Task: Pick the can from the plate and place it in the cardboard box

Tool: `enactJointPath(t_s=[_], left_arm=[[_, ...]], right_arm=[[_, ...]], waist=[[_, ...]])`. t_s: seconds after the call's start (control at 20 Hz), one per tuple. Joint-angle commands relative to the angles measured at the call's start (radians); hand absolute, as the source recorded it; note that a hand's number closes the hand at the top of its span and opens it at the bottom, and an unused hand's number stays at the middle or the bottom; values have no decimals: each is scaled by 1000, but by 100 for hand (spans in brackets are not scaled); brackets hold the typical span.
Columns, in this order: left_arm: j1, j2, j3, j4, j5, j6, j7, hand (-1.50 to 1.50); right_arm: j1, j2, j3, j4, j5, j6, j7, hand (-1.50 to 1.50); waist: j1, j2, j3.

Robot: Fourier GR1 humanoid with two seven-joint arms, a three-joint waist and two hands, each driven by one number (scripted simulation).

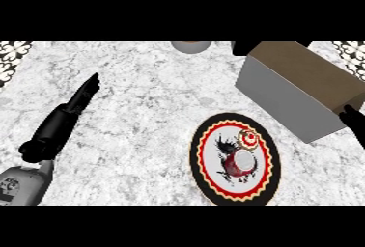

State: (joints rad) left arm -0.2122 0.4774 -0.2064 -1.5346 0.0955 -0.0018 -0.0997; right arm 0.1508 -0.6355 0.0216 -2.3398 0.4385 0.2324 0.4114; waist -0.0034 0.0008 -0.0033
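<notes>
step: pick not begun; can (240,162) was left untouched on the plate (206,166), near the counter's front edge.
left hand (84,94): fingers straight, pressed together, nothing held.
right hand (354,120): barely seen beside the cardboard box (285,99), fingers can't be told.
next: probably a reach down to the can.

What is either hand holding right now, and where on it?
Nothing. The can lies untouched on the plate. The left hand is straight-fingered over the counter; the right hand shows only at the right edge by the cardboard box, its fingers unclear.

The can (240,162) is lying on the plate (206,144) on the desk (143,96). The cardboard box (299,89) is standing just beside the plate. The left hand (82,99) is resting open, fingers extended; the right hand (351,118) is showing at the box's right edge.
</notes>
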Motion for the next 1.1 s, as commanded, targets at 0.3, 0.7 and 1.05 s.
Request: enactJointPath(t_s=[0.3,0.7,1.05], left_arm=[[-19,-30,-16,22,-33,-15,-4,0],[-33,-9,37,28,-3,-54,6,0],[-52,-27,37,-4,-13,-55,54,0]], right_arm=[[-245,-45,342,-62,56,303,523,-150],[-428,168,580,46,63,382,862,-150],[-512,342,655,276,136,337,885,-150]], waist=[[22,0,-1],[15,-3,-1],[17,-2,1]])
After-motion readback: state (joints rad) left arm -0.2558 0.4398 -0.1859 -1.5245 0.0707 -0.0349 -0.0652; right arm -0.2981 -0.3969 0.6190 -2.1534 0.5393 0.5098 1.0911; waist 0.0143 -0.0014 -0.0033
